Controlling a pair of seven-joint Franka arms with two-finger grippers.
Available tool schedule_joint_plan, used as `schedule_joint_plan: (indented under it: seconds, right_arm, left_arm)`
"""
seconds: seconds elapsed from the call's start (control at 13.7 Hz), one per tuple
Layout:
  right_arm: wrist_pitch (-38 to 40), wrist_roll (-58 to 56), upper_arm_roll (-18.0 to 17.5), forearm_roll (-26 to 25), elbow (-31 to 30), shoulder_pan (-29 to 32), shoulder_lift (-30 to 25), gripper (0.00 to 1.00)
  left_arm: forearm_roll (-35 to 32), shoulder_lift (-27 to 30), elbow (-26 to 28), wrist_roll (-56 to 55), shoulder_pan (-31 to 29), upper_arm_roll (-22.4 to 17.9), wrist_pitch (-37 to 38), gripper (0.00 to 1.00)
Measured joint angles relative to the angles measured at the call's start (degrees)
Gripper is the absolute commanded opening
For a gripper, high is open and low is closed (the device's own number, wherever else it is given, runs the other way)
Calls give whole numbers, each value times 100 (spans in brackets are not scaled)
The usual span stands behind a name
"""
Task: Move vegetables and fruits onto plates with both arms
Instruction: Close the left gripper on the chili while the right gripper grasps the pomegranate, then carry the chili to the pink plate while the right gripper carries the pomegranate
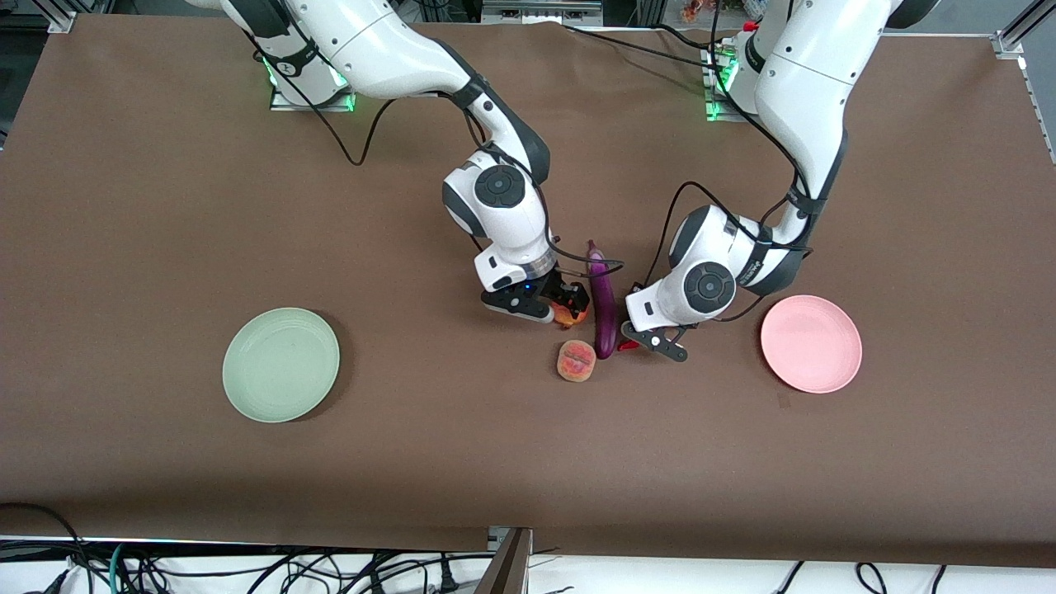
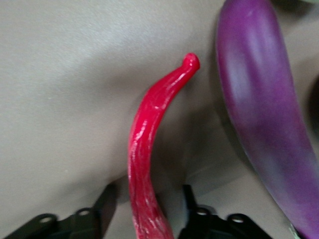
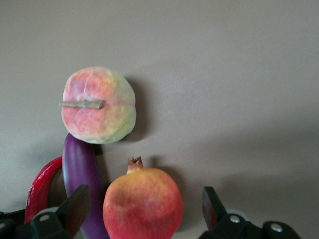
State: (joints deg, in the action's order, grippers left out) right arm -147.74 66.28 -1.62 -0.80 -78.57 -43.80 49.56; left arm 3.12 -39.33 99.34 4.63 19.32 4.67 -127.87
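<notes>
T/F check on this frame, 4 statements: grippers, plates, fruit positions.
1. The left gripper is open, fingers either side of the chili pepper. True.
2. The right gripper is shut on the peach. False: it is open around the pomegranate; the peach lies free.
3. Both the green plate and pink plate hold nothing. True.
4. The eggplant lies on the pink plate. False: it is on the table, between the grippers.

Even, bright overhead light falls on the brown cloth-covered table [image 1: 165, 206], leaving only short soft shadows beside the pale green round plate [image 1: 280, 364]. Both wrist views wash the table to grey and are soft; the glossy purple eggplant [image 2: 264, 114] blurs at close range.
</notes>
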Motion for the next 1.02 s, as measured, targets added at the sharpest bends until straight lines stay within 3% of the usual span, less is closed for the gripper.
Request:
schedule_joint_plan:
  seconds: [0.51, 0.66, 0.88, 1.02]
  right_arm:
    - [-441, 311, 144, -1, 101, -226, 333, 98]
    - [-529, 373, 218, -1, 149, -298, 432, 79]
    - [-581, 385, 239, -1, 201, -309, 479, 25]
    - [-576, 385, 261, -2, 262, -308, 478, 22]
  left_arm:
    - [-28, 242, -158, 6, -4, -194, 472, 0]
    - [-260, 467, -395, 65, -20, -427, 1001, 1]
    - [-754, 654, -1142, 240, -67, -711, 2128, 1]
    - [-1237, 672, -1399, 455, -213, -775, 2389, 1]
